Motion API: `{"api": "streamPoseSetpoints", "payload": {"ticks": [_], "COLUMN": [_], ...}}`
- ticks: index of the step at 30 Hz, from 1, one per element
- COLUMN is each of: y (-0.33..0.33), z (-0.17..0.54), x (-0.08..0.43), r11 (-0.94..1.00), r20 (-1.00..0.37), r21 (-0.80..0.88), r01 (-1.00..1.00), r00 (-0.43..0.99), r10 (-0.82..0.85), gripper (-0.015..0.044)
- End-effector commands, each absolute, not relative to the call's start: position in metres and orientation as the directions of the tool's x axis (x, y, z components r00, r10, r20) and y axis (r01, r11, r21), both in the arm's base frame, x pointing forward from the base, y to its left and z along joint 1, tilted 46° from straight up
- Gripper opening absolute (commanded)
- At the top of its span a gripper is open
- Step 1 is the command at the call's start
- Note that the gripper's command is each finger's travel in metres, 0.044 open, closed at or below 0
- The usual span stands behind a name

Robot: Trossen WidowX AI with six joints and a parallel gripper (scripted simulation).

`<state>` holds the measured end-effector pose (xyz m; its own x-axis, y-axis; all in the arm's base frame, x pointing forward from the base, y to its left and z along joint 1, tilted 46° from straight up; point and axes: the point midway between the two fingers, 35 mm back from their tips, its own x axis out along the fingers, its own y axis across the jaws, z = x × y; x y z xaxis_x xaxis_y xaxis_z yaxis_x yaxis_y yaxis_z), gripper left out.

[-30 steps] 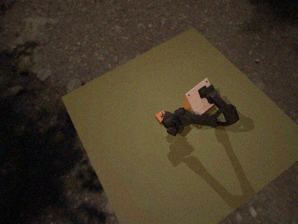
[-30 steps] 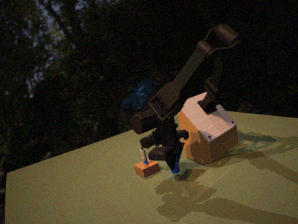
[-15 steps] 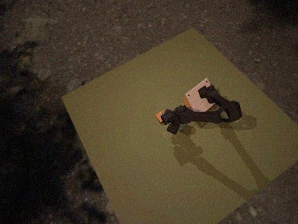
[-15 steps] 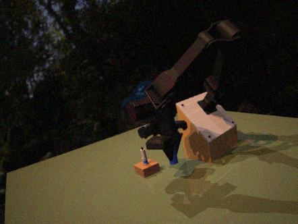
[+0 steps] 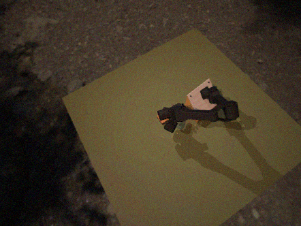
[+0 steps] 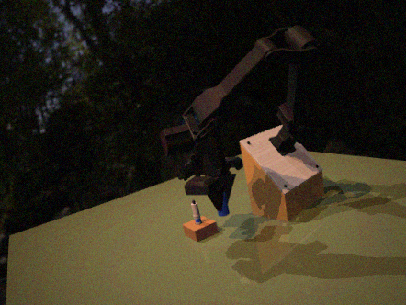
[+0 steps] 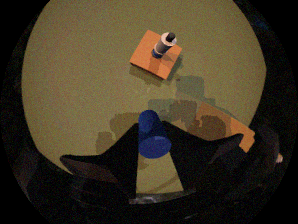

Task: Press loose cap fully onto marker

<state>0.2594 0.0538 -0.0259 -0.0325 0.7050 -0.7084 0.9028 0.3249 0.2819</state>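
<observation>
We had the tool point(image 7: 154, 152) clenched on the blue cap point(image 7: 153, 137), its long axis roughly upright, and in the exterior view it hung just off the table point(image 6: 115, 257). The marker point(image 7: 164, 44) stood upright in its orange block point(image 7: 154, 56), ahead of the tool in the wrist view and near but apart. We judged the cap needed raising above the tip, then carrying over it.

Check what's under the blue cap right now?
Only table under the cap; it looks lifted, clamped in the hand. The marker in its holder block stands off to one side. The cap's open underside is hidden.
</observation>
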Motion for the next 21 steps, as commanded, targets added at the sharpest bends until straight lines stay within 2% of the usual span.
{"api": "streamPoseSetpoints", "payload": {"ticks": [1,21], "y": [0.041,-0.026], "z": [-0.029,-0.053], "x": [0.267,0.281], "r11": [0.328,0.335], "r20": [-0.715,-0.716], "r21": [0.289,0.29], "r01": [0.899,0.897], "r00": [-0.025,-0.029], "r10": [0.699,0.698], "gripper": [0.0,0.0]}}
